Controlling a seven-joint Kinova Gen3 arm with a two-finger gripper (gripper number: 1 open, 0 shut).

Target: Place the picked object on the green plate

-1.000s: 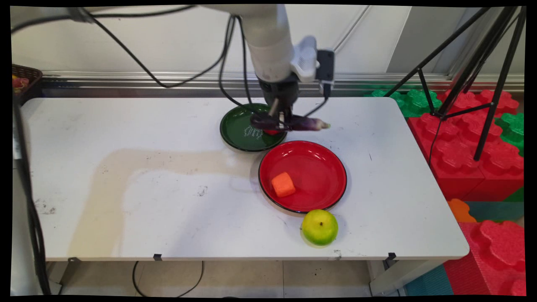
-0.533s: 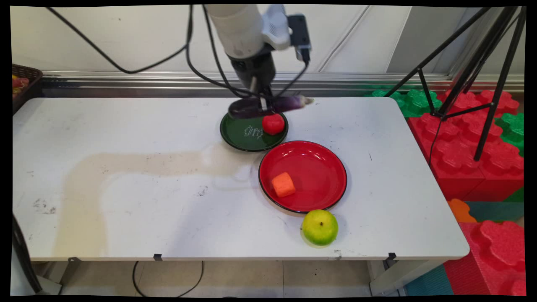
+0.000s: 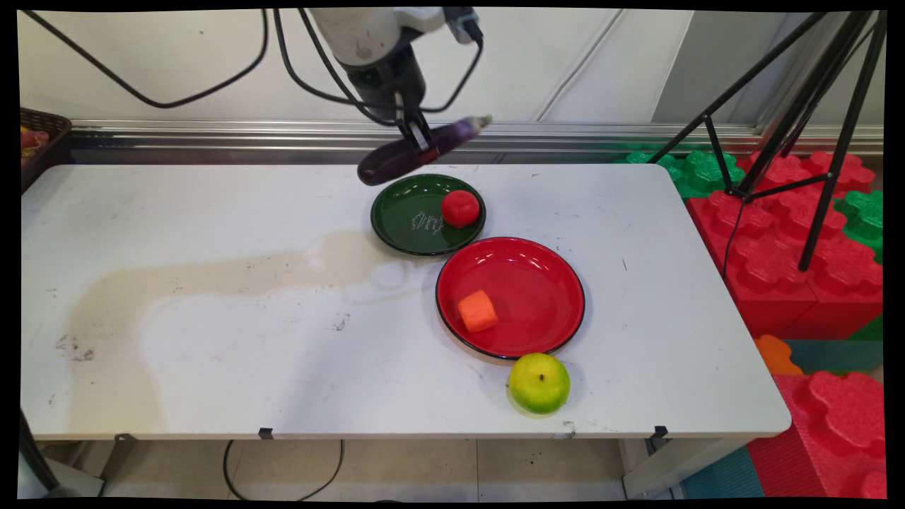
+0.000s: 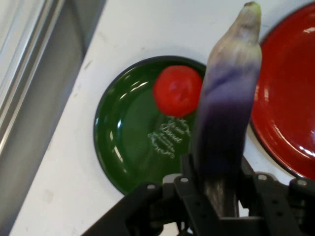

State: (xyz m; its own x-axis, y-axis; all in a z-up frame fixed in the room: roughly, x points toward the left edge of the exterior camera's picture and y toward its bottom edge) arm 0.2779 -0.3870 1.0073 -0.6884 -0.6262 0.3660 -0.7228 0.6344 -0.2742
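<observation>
— High above the far edge of the table, what hangs in the gripper (image 3: 418,138)?
— An eggplant (image 3: 413,150), purple and long. The two black fingers are clenched on its middle, one on each side. It is tilted in the main view: the dark fat end points toward eight o'clock and the pale stem end toward two o'clock. It touches nothing but the gripper.

— What does the hand view show?
— The eggplant (image 4: 227,103) rises from between the fingers (image 4: 193,178) toward twelve o'clock, its pale tip near the top edge.

— What lies beneath it?
— A green plate (image 3: 410,212) sits on the table (image 3: 212,318), at about six o'clock from the eggplant in the main view. A red tomato (image 3: 460,208) rests on it, at the plate's three o'clock side.

— And beyond that?
— A red plate (image 3: 537,290) lies just beside the green plate, at its four o'clock; their rims seem to touch or nearly so. An orange cube (image 3: 477,311) sits on the red plate toward its eight o'clock rim. A green apple (image 3: 539,382) rests on the table just off the red plate's six o'clock edge.

— Anything off the table?
— Red and green foam blocks (image 3: 785,261) are stacked at three o'clock, with a black tripod (image 3: 813,106) above them.
</observation>
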